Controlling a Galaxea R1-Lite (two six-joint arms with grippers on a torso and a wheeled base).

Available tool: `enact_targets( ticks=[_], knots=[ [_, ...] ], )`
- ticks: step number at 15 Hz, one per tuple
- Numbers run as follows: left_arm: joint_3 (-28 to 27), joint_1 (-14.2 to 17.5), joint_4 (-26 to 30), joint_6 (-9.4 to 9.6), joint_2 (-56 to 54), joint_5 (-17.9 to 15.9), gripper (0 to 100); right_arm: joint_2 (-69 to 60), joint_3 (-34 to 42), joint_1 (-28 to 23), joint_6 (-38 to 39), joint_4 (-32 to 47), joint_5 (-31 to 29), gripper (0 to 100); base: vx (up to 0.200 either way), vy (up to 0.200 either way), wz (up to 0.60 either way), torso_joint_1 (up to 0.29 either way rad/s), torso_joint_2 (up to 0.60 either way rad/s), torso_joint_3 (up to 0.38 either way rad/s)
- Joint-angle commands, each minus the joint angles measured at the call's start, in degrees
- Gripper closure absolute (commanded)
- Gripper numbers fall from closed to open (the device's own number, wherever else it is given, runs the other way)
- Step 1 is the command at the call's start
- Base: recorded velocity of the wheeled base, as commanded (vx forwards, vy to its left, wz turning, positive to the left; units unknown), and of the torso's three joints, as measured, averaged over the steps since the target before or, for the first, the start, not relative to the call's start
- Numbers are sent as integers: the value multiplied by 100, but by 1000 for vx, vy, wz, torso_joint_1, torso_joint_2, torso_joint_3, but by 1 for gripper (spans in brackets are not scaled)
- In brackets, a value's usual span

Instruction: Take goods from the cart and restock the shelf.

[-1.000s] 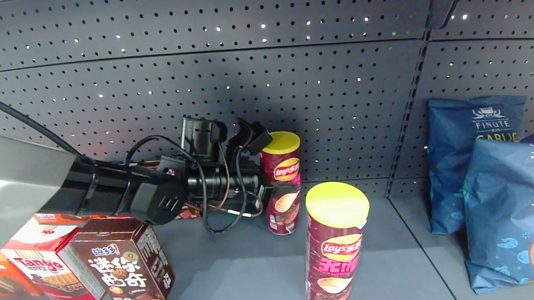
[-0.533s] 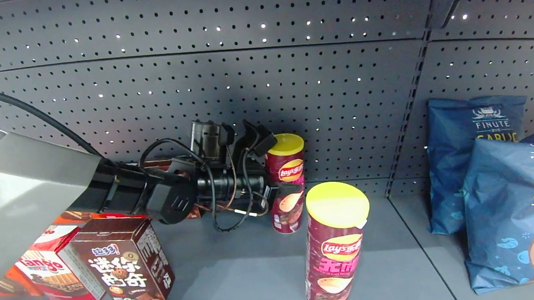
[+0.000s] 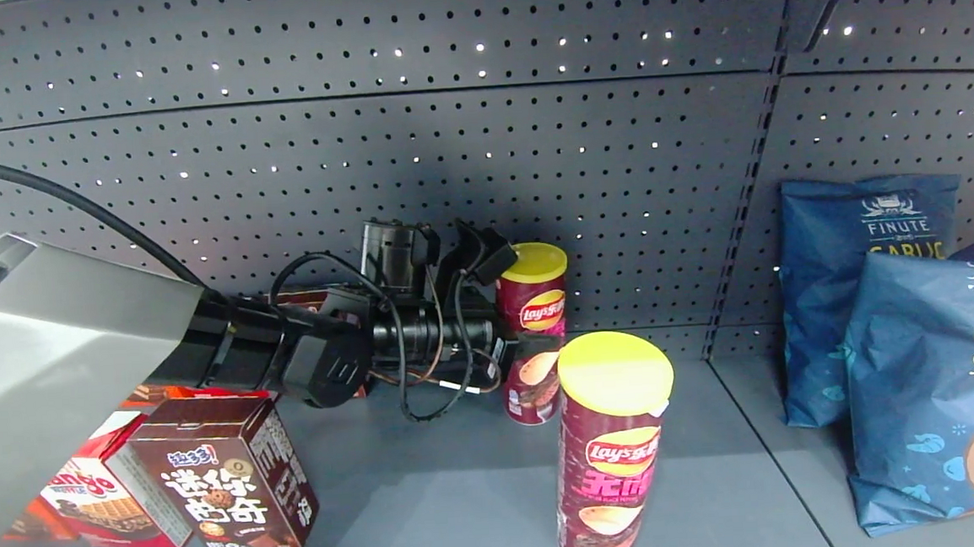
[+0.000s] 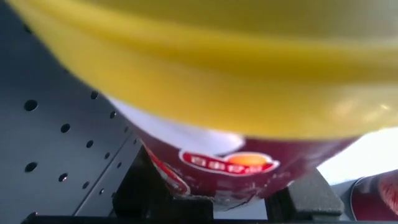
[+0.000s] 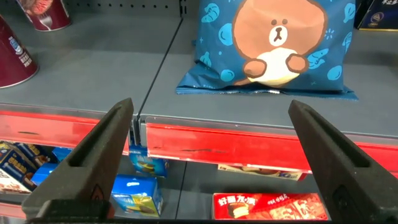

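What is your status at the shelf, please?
Left gripper shut on maroon crisp can with yellow lid, at grey shelf back. Right gripper open, empty. Matching can stands nearer, apart.

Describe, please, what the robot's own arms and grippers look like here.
The left arm has a smooth pale-grey shell that gives way to a black jointed wrist, draped with looping black cables and topped by a dark cylindrical module. The left gripper has black, blocky fingers. The right gripper has two dark grey, matte, wedge-shaped fingers.
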Motion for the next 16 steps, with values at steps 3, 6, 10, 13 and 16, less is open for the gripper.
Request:
enact_targets(
  ticks=[3, 6, 10, 13, 16],
  knots=[
    [5, -23, 1, 36, 46, 8, 100, 9, 1, 2, 0, -2, 4, 0, 0, 0, 0, 0, 0, 0],
    [31, -23, -157, 27, 55, 16, 0, 9, 1, 2, 0, 7, 4, 0, 0, 0, 0, 0, 0, 0],
    [137, 38, -228, 54, -147, 25, 0, 9, 1, 2, 0, 7, 4, 0, 0, 0, 0, 0, 0, 0],
    [664, 82, -351, 63, -631, 69, 0, 9, 1, 2, 0, -2, 4, 0, 0, 0, 0, 0, 0, 0],
    [1473, 205, -623, 151, -1123, 289, 0, 9, 1, 2, 0, -2, 4, 0, 0, 0, 0, 0, 0, 0]
  ],
)
